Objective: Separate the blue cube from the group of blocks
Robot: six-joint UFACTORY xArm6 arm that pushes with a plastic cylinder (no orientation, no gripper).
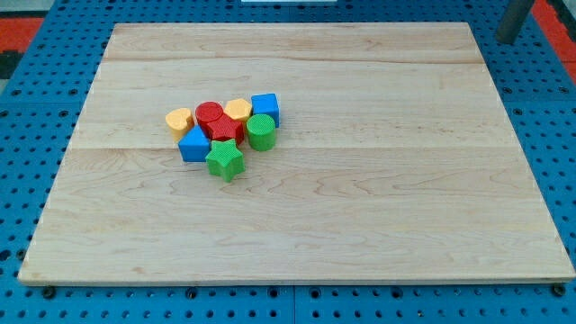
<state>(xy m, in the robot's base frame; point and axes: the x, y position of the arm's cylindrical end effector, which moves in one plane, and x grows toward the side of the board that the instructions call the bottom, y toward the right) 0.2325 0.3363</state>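
A lab bench — wooden board (360, 180) on blue pegboard (27, 135).

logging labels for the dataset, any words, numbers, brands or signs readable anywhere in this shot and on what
None: no text, number, brand or sign can be read in this view.
The wooden board shows only bare grain.
The blocks, among them the blue cube, the green star and the red cylinder, have plain faces.
The blue pegboard has only holes.
My tip is visible, as the lower end of the dark rod at the view's top right.

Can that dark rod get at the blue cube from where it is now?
Probably yes. The blue cube sits at the group's upper right edge, its right side bare, and open board lies between it and the rod at the view's top right; my tip is visible, as the rod's lower end.
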